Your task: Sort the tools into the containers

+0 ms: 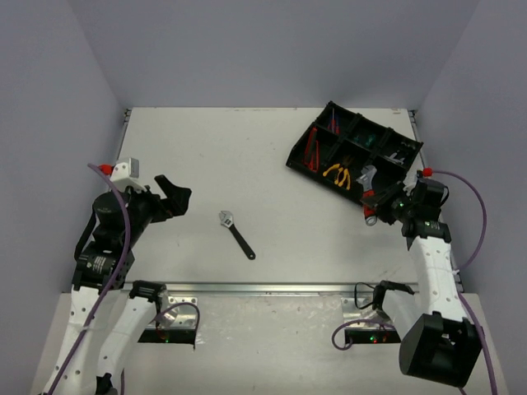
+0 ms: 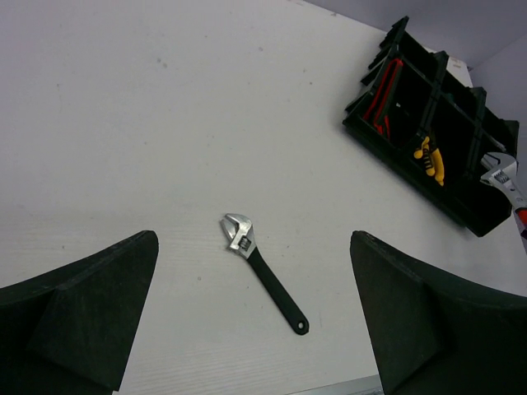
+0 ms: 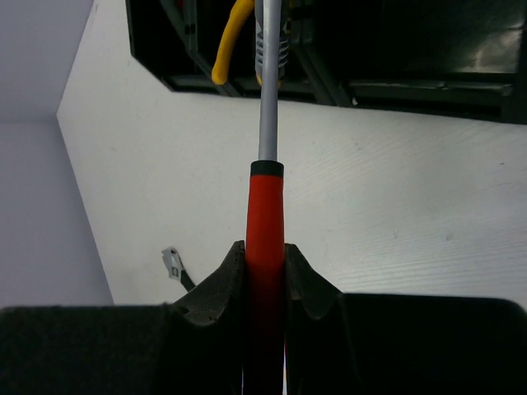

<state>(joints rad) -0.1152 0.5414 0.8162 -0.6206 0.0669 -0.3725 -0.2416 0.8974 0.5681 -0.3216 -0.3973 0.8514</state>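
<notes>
A black-handled adjustable wrench [image 1: 236,234] [image 2: 262,270] lies flat on the white table, its silver head pointing away from the arms. My left gripper [image 1: 175,200] [image 2: 254,237] hovers open to its left, wide apart and holding nothing. My right gripper [image 1: 377,210] [image 3: 265,263] is shut on the red handle of a silver-headed wrench [image 3: 265,214] [image 2: 500,176]. Its head reaches over the near edge of the black organiser tray [image 1: 298,158] [image 2: 395,148] [image 3: 428,90]. In the tray lie yellow-handled pliers [image 1: 338,174] [image 2: 430,159] [image 3: 229,41] and red tools [image 1: 311,151] [image 2: 385,103].
The tray sits turned at an angle at the far right of the table, with a green-handled tool [image 1: 368,140] in a back compartment. Grey walls close in the table on three sides. A metal rail [image 1: 263,288] runs along the near edge.
</notes>
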